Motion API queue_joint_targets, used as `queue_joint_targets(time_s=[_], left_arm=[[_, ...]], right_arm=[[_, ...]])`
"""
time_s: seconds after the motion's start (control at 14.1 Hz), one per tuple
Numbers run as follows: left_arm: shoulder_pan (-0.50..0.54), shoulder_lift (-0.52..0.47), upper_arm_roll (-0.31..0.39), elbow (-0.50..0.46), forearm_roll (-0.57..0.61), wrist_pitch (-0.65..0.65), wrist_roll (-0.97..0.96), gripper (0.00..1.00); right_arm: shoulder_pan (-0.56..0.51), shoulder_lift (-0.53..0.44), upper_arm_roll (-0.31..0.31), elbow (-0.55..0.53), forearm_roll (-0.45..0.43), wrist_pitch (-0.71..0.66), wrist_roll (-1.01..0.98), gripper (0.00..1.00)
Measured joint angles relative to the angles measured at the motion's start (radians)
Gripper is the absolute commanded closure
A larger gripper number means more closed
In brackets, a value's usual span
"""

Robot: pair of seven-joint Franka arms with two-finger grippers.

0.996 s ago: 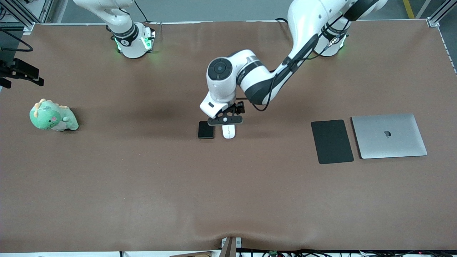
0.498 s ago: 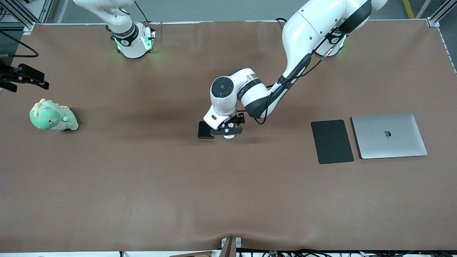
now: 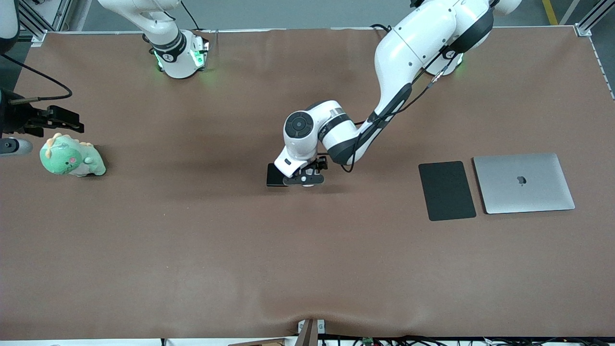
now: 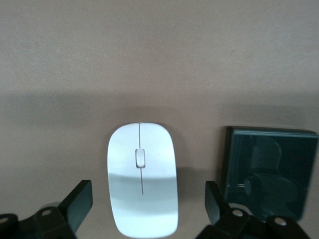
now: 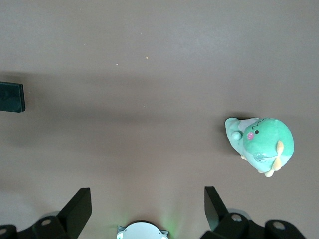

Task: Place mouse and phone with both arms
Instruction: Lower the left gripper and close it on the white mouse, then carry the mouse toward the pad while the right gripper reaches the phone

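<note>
Table: a wide surface [image 3: 192, 250] under a brown, slightly rippled cover, with a wavy fold along the edge nearest the front camera.
Room: grey floor past the edge where the arm bases stand; metal frame posts at both of those corners; cables along the camera-side edge.
Left gripper: the left gripper [image 3: 303, 179] is low over the middle of the table, fingers [image 4: 75, 201] spread wide on either side of the mouse and not touching it.
Mouse: the mouse [image 4: 143, 178] lies flat on the cover at mid-table, between the spread fingers; in the front view it is almost wholly covered by the gripper.
Phone: the phone [image 3: 274, 176] lies flat just beside the mouse, toward the right arm's end, apart from it; its glossy face mirrors the arm in the left wrist view [image 4: 266, 167].
Right gripper: the right gripper [image 3: 65, 121] hangs at the table edge at the right arm's end, over the cover near the toy, fingers [image 5: 77, 204] wide apart and holding nothing.
Toy: a green dinosaur plush [image 3: 71, 157] sits close to that same edge.
Mouse pad: a thin black mouse pad [image 3: 447, 191] lies toward the left arm's end.
Laptop: a closed silver laptop [image 3: 523, 182] lies just beside the pad, closer to that end's edge.
</note>
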Motion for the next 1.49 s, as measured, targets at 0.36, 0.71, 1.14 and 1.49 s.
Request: queue_joint_targets(time_s=[0.36,0.71,1.14,1.49], left_arm=[[0.0,0.027,0.002,0.0,0.004,0.005,0.002,0.32],[0.003,0.031,0.003,0.006,0.004,0.012,0.0,0.7],[0.019,-0.05,-0.007,0.047,-0.004,-0.055,-0.025,0.71],[0.092,-0.322,-0.01,0.07,-0.177,-0.36,0.05,0.72]], right_arm=[[0.051,0.006,0.001,0.0,0.005,0.0,0.069,0.0],[0.118,0.019,0.004,0.0,0.036,0.0,0.176,0.0],[0.13,0.048,0.002,-0.003,0.086,0.002,0.237,0.0],[0.26,0.088,0.007,-0.032,0.09,0.097,0.408,0.0]])
